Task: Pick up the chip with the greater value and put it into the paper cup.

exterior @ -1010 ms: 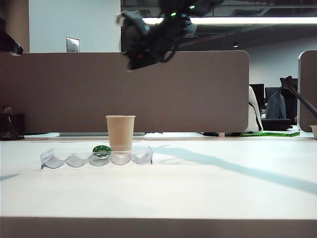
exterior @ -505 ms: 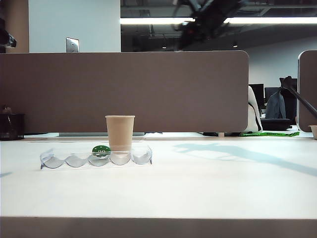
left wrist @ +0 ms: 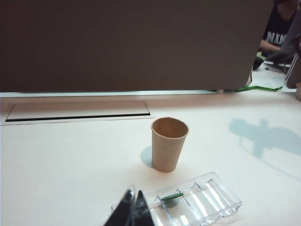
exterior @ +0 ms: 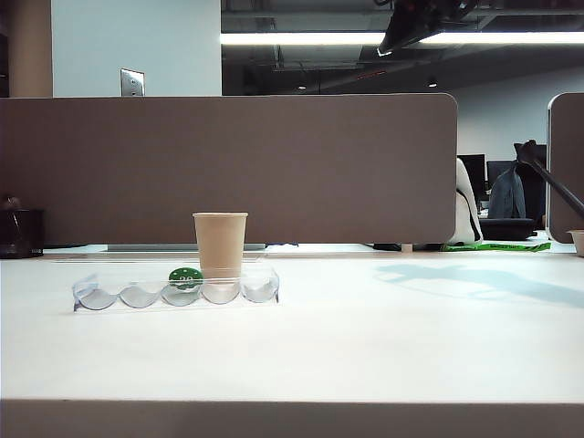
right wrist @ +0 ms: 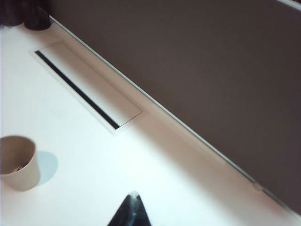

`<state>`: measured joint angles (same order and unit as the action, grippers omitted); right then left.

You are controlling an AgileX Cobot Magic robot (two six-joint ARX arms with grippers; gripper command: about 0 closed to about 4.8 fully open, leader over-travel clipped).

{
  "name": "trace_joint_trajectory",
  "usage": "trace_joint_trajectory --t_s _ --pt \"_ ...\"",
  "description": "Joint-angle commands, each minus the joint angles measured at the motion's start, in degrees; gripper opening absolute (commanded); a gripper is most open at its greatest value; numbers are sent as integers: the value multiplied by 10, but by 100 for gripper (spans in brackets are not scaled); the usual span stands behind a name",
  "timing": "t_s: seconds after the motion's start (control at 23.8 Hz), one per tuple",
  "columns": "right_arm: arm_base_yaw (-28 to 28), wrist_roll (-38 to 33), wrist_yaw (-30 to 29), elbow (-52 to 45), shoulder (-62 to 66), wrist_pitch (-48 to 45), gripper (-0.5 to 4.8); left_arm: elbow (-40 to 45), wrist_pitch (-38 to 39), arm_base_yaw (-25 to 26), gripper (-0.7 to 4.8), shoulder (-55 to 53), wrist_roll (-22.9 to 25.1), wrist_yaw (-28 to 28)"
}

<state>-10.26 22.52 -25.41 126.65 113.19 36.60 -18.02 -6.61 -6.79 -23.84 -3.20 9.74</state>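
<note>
The tan paper cup (exterior: 220, 245) stands upright just behind the clear wavy tray (exterior: 173, 290). A green chip (exterior: 185, 276) stands on edge in one of the tray's grooves. In the right wrist view a small dark shape (right wrist: 21, 166) lies inside the paper cup (right wrist: 18, 162), too small to identify. No blue chip shows clearly anywhere. My left gripper (left wrist: 133, 195) is shut and empty, held well above the table, back from the tray (left wrist: 197, 202), with the cup (left wrist: 169, 143) beyond it. My right gripper (right wrist: 134, 195) is shut and empty, high above the table. Its arm (exterior: 424, 23) shows dark at the exterior view's top edge.
A brown partition (exterior: 228, 164) runs along the back of the white table. A long cable slot (left wrist: 77, 111) lies in the tabletop just before it. A black container (exterior: 20, 233) stands at the far left.
The right arm has swung from above the cup up and to the right, almost out of the exterior view. Its shadow on the table slid right. Cup, tray and green chip have not moved.
</note>
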Motion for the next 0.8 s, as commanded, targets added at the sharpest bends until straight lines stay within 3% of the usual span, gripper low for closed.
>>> trace_joint_trajectory --t_s 0.04,0.42,0.8 --pt "9 -2 -3 0 -15 28 -2 9 16 1 -5 27 -3 -16" --pt "84 -2 -19 -71 -118 58 -2 29 56 1 -5 91 -3 -35" --pt "191 2 -43 -323 -347 0 -2 36 75 1 -5 106 -3 -34"
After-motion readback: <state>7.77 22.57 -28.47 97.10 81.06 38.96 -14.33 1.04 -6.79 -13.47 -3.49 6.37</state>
